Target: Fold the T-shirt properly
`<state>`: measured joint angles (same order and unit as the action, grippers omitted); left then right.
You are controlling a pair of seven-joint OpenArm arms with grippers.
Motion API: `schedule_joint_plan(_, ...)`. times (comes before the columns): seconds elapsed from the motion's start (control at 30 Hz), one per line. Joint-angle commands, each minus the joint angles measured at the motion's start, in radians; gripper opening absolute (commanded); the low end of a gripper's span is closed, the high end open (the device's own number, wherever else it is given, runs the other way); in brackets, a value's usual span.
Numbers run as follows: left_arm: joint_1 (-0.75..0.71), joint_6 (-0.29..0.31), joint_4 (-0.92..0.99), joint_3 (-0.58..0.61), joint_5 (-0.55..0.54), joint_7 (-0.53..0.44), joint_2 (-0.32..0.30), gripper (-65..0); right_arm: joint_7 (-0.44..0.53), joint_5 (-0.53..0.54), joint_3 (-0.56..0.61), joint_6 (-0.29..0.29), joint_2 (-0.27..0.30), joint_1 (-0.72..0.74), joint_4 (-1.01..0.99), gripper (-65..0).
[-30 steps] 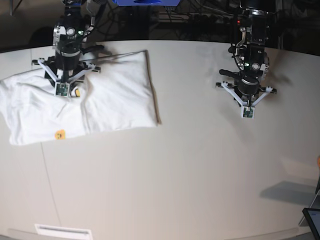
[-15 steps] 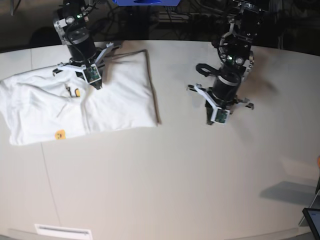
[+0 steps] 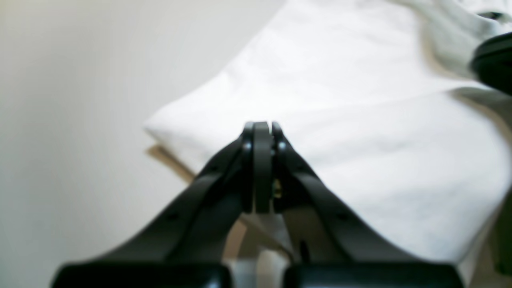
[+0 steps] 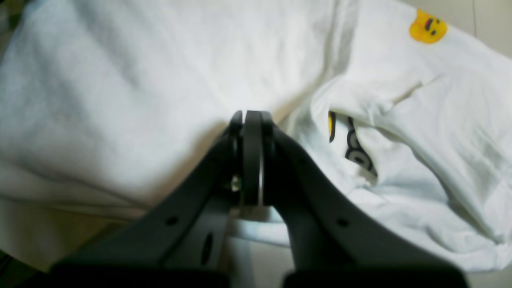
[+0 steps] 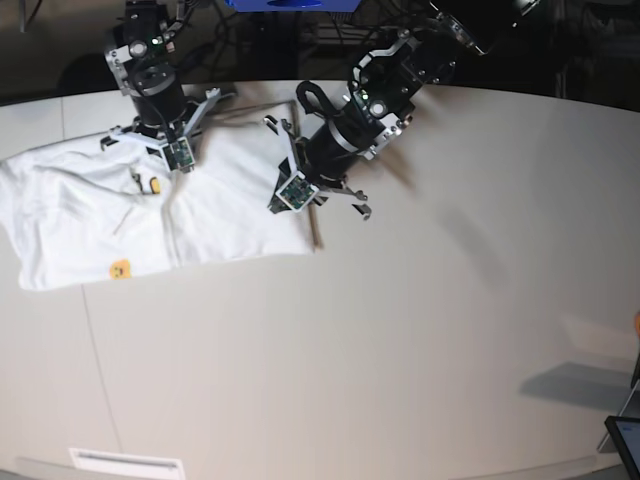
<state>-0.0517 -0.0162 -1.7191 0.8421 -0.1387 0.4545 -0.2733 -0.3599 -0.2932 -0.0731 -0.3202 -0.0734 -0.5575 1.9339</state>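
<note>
The white T-shirt (image 5: 235, 195) lies partly folded at the table's left, its plain side up, with a bit of print (image 5: 152, 184) and a yellow face (image 5: 120, 268) showing. Above its rear part my right gripper (image 5: 180, 157) is shut. In the right wrist view the right gripper (image 4: 252, 117) hangs over a crease of the T-shirt (image 4: 120, 80), no cloth visible between the jaws, beside the print (image 4: 354, 146). My left gripper (image 5: 289, 198) is shut over the shirt's right edge. The left wrist view shows the left gripper (image 3: 262, 128) above the T-shirt (image 3: 360, 120) near a corner.
The pale table (image 5: 400, 330) stretches to the right and front of the shirt. A white label (image 5: 125, 462) lies at the front edge and a dark device (image 5: 625, 440) at the front right corner. Cables and dark gear stand behind the table.
My left arm has swung from the table's right half across to the shirt's right edge. The right gripper has shut and shifted a little over the shirt's rear. The shirt lies unchanged.
</note>
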Motion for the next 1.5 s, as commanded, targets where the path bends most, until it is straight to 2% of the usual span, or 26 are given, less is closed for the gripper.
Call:
schedule_joint_plan(0.0,0.014,-0.006,-0.019,0.009,0.001,-0.027,0.006,-65.0,0.022,-0.002,-0.021,0.028,-0.013,-0.002,0.005,-64.1)
schedule_joint_plan(0.13,0.017,-0.006,-0.019,0.05,0.0,-0.029,0.016,-65.0,0.022,-0.002,-0.063,0.033,-0.024,0.003,-0.026,-64.1)
schedule_joint_plan(0.33,0.002,-0.006,-0.009,0.065,-0.002,-0.029,0.047,-65.0,0.02,-0.002,-0.064,0.036,-0.03,-0.005,-0.05,-64.1)
schedule_joint_plan(0.5,0.006,-0.006,0.017,0.151,-0.002,-0.026,0.016,-65.0,0.02,-0.002,-0.058,0.106,-0.033,-0.012,-0.052,-64.1)
schedule_joint_plan(0.67,0.003,-0.006,0.104,0.181,-0.002,-0.026,0.01,-65.0,0.022,-0.001,-0.061,0.112,-0.032,-0.012,-0.052,-64.1)
schedule_joint_plan(0.73,-0.003,-0.006,0.123,0.181,-0.002,-0.024,-0.01,-65.0,0.022,-0.001,-0.06,0.112,-0.032,-0.012,-0.052,-64.0)
schedule_joint_plan(1.07,0.0,-0.006,0.066,0.159,-0.003,-0.02,-0.152,-65.0,0.022,-0.001,-0.055,0.111,-0.033,-0.012,-0.037,-63.7)
schedule_joint_plan(1.27,-0.006,-0.006,0.063,0.033,-0.003,-0.02,-0.159,-65.0,0.025,-0.001,-0.054,0.109,-0.033,-0.012,0.028,-63.7)
schedule_joint_plan(1.47,-0.009,-0.006,0.015,0.001,-0.003,-0.02,-0.163,-65.0,0.028,0.004,-0.064,0.109,-0.032,-0.005,0.055,-63.3)
